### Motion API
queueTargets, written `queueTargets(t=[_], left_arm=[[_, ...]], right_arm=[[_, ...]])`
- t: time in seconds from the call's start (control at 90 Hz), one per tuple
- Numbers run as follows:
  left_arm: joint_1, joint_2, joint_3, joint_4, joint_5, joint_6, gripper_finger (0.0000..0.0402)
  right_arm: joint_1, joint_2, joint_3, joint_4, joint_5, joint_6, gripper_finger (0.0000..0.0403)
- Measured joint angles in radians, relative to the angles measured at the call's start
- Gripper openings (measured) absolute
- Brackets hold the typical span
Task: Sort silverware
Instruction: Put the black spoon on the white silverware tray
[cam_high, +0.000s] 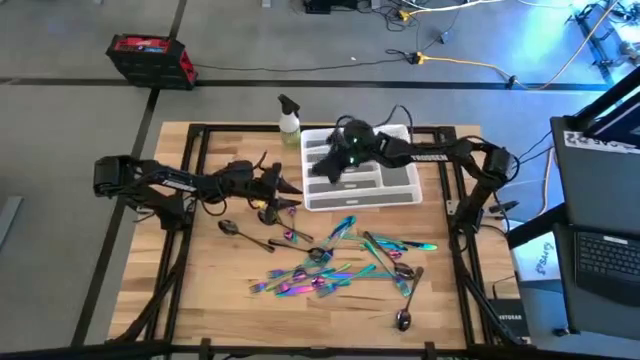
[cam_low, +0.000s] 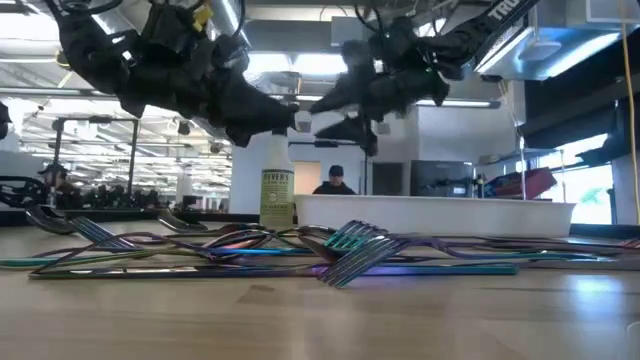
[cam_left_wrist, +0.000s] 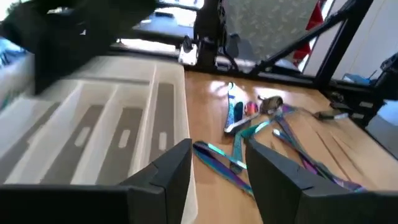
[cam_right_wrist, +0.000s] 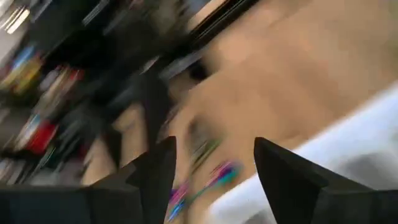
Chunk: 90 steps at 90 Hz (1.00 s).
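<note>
The silverware (cam_high: 340, 262) lies in a loose pile of rainbow-coloured forks, spoons and knives on the wooden table, in front of the white tray (cam_high: 405, 190). A darker spoon (cam_high: 236, 231) lies to the pile's left. My left gripper (cam_high: 288, 190) hovers open just left of the tray's near left corner; in the left wrist view (cam_left_wrist: 221, 169) nothing is between its fingers. My right gripper (cam_high: 322, 165) is above the tray's left part, open in its blurred wrist view (cam_right_wrist: 214, 171), with nothing between the fingers. The low view shows both grippers (cam_low: 300, 118) (cam_low: 345, 115) well above the table.
A small spray bottle (cam_high: 290, 122) stands at the tray's far left corner. A lone spoon (cam_high: 404, 318) lies near the front edge. Bare wood shows at the table's near left and right. Black frame rails (cam_high: 455, 235) run along the table's sides.
</note>
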Motion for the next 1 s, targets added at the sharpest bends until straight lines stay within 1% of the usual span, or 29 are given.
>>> queueTargets(t=[0.056,0.111,0.222,0.344,0.4,0.478,0.567,0.656,0.733,0.789,0.867,1.0], left_arm=[[-0.01,0.0,0.0,-0.02,0.0,0.025,0.0138],[-0.023,0.0,0.0,-0.042,0.0,0.049,0.0138],[-0.07,0.0,0.0,-0.053,-0.002,0.062,0.0138],[-0.152,0.0,0.0,-0.058,-0.004,0.11,0.0138],[-0.198,-0.004,0.0,-0.079,-0.041,0.133,0.0138],[-0.263,-0.019,0.0,-0.153,-0.137,0.155,0.0138],[-0.332,-0.06,0.025,-0.334,-0.275,0.17,0.0138],[-0.393,-0.088,0.089,-0.578,-0.415,0.166,0.0138],[-0.437,-0.095,0.167,-0.8,-0.505,0.151,0.0138],[-0.462,-0.096,0.23,-0.941,-0.537,0.133,0.0138],[-0.487,-0.097,0.305,-1.128,-0.548,0.095,0.0138],[-0.512,-0.097,0.374,-1.37,-0.551,0.044,0.0138]], right_arm=[[0.05,0.0,0.0,-0.025,-0.037,-0.05,0.02],[0.106,0.0,0.0,-0.058,-0.031,-0.119,0.02],[0.216,0.0,-0.001,-0.096,0.042,-0.234,0.02],[0.29,0.0,-0.001,-0.092,0.131,-0.264,0.02],[0.307,0.0,-0.001,-0.093,0.158,-0.265,0.02],[0.325,0.0,-0.001,-0.102,0.168,-0.265,0.02],[0.331,0.0,-0.001,-0.13,0.171,-0.268,0.02],[0.331,0.0,-0.001,-0.159,0.172,-0.28,0.02],[0.33,0.0,-0.001,-0.168,0.172,-0.294,0.02],[0.329,0.0,-0.001,-0.168,0.172,-0.303,0.02],[0.33,0.0,-0.001,-0.168,0.172,-0.322,0.02],[0.33,0.0,-0.001,-0.169,0.171,-0.346,0.02]])
